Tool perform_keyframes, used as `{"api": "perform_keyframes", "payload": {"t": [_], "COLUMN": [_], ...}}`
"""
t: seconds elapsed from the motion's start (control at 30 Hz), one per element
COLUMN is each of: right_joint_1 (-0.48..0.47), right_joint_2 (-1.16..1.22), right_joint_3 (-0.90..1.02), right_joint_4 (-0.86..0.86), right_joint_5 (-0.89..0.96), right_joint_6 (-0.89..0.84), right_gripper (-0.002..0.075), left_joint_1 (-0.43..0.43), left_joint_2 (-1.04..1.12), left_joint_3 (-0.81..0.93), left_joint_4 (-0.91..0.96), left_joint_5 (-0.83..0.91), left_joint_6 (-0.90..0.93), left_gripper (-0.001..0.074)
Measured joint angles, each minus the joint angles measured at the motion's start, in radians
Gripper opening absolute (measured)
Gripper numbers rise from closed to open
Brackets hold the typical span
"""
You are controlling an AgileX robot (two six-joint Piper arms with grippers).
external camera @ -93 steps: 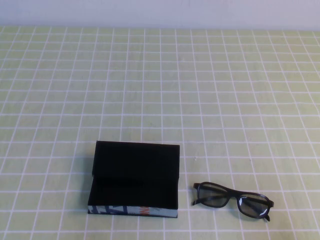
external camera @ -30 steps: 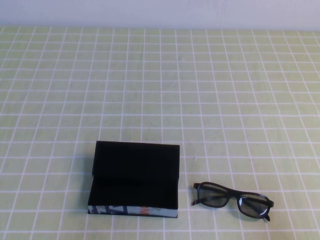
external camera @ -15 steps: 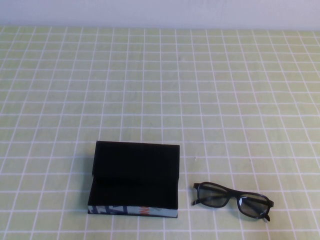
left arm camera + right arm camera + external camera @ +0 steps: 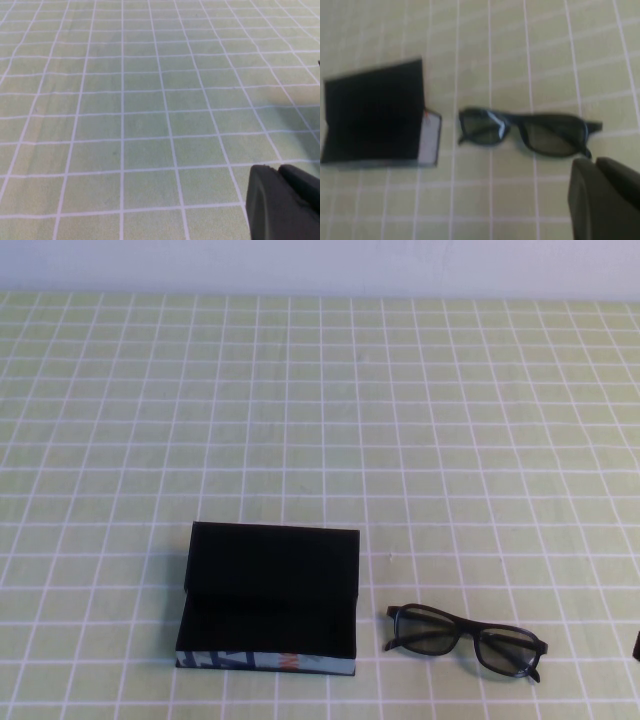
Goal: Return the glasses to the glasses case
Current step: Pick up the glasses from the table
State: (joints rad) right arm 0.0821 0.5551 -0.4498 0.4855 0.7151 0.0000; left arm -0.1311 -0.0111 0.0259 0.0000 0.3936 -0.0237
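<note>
A tabletop (image 4: 320, 420) covered in a light green cloth with a white grid fills the high view. Near the tabletop's near edge, left of centre, sits the glasses case (image 4: 270, 600), a matte black box with its lid swung open and lying back toward the far edge, the black inside showing. A printed strip (image 4: 265, 664) in blue, white and orange runs along its front edge. Just beside the case, toward the right edge of the tabletop and not touching it, the glasses (image 4: 467, 641) lie on the cloth, black thick frames with dark lenses.

In the high view no arm is clearly visible; only a small dark sliver (image 4: 637, 644) shows at the right edge of the picture, too small to identify.

The right wrist view shows what the high view does not: the right hand (image 4: 605, 200) hovers above the cloth close to one end of the glasses (image 4: 527, 131), with the open case (image 4: 375, 112) to their left. Only a dark part of the hand shows, its fingers pressed together.

The left wrist view shows bare gridded cloth and a dark part of the left hand (image 4: 282, 202) above it, away from both objects; its fingers are pressed together too
</note>
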Motion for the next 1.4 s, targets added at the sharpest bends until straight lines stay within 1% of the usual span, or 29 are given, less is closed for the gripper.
{"api": "perform_keyframes", "payload": {"t": [0.07, 0.13, 0.27, 0.33, 0.5, 0.67, 0.77, 0.87, 1.0, 1.1, 1.27, 1.4], "right_joint_1": [0.0, 0.0, 0.0, 0.016, 0.12, 0.297, 0.376, 0.415, 0.429, 0.429, 0.429, 0.429], "right_joint_2": [0.123, 0.218, 0.386, 0.448, 0.578, 0.721, 0.801, 0.879, 0.978, 1.035, 1.118, 1.168], "right_joint_3": [-0.081, -0.135, -0.213, -0.242, -0.289, -0.375, -0.458, -0.542, -0.649, -0.719, -0.796, -0.825], "right_joint_4": [-0.035, -0.046, -0.059, -0.059, -0.061, -0.094, -0.097, -0.105, -0.171, -0.267, -0.38, -0.401], "right_joint_5": [0.131, 0.212, 0.271, 0.276, 0.28, 0.28, 0.305, 0.347, 0.402, 0.445, 0.473, 0.482], "right_joint_6": [-0.046, -0.098, -0.198, -0.224, -0.301, -0.441, -0.519, -0.58, -0.625, -0.636, -0.651, -0.732], "right_gripper": [-0.0011, -0.0011, -0.0011, -0.0011, -0.0011, -0.0011, -0.0011, -0.0011, -0.0005, 0.0048, 0.0204, 0.0323], "left_joint_1": [0.0, 0.0, 0.0, 0.0, 0.0, 0.0, 0.0, 0.0, 0.0, 0.0, 0.0, 0.0], "left_joint_2": [0.0, 0.0, 0.0, 0.0, 0.0, 0.0, 0.0, 0.0, 0.0, 0.0, 0.0, 0.0], "left_joint_3": [0.0, 0.0, 0.0, 0.0, 0.0, 0.0, 0.0, 0.0, 0.0, 0.0, 0.0, 0.0], "left_joint_4": [0.0, 0.0, 0.0, 0.0, 0.0, 0.0, 0.0, 0.0, 0.0, 0.0, 0.0, 0.0], "left_joint_5": [0.0, 0.0, 0.0, 0.0, 0.0, 0.0, 0.0, 0.0, 0.0, 0.0, 0.0, 0.0], "left_joint_6": [0.0, 0.0, 0.0, 0.0, 0.0, 0.0, 0.0, 0.0, 0.0, 0.0, 0.0, 0.0], "left_gripper": [-0.0004, -0.0004, -0.0004, -0.0004, -0.0004, -0.0004, -0.0004, -0.0004, -0.0004, -0.0004, -0.0004, -0.0004]}}
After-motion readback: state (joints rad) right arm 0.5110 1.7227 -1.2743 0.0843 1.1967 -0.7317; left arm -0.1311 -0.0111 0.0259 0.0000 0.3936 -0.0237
